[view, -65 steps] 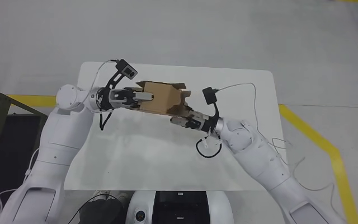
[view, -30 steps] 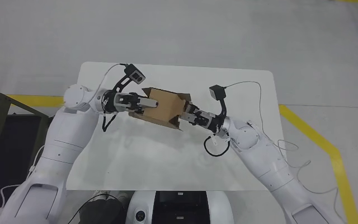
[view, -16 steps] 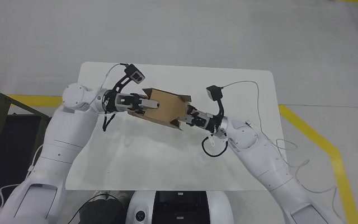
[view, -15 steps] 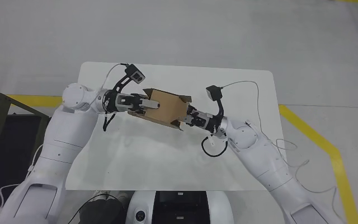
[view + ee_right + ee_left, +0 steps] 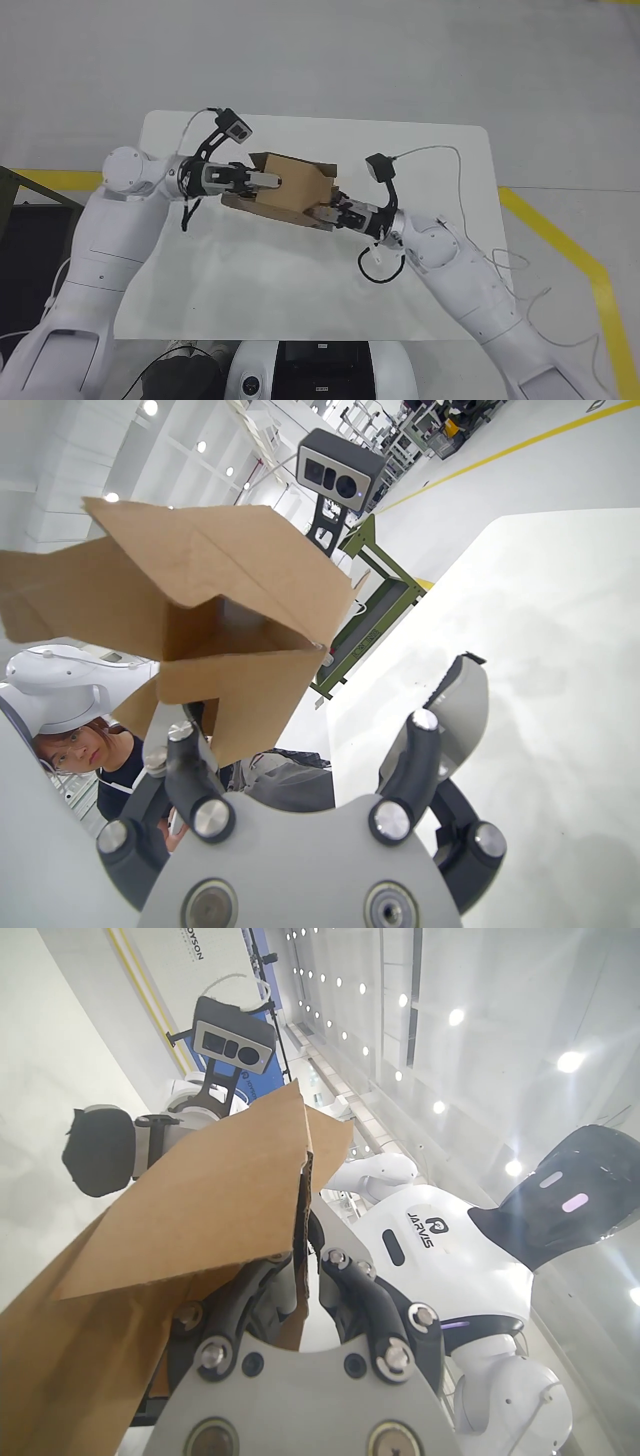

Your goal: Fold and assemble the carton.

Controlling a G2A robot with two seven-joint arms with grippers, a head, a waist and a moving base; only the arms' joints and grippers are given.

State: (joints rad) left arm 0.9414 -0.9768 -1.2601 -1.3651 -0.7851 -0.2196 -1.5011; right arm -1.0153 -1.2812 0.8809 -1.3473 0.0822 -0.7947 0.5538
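Note:
A brown carton [image 5: 292,187] is held up over the middle of the white table [image 5: 440,170], its flaps loose. My left gripper [image 5: 262,181] is at the carton's left end. In the left wrist view it is shut on the edge of one cardboard wall [image 5: 235,1198], which is pinched between its fingers [image 5: 345,1273]. My right gripper [image 5: 328,212] sits at the carton's lower right corner. In the right wrist view it [image 5: 317,690] stands open: one finger is partly behind a flap of the open carton [image 5: 225,600], and the other finger [image 5: 465,685] is free over the table.
Bare table surface lies in front of and to the right of the carton [image 5: 300,290]. A cable [image 5: 440,152] loops over the table from the right wrist camera. A green metal frame [image 5: 385,600] stands off the table's left side.
The carton has shifted slightly left and levelled out with my left gripper still on it. My right gripper has stayed at its right corner.

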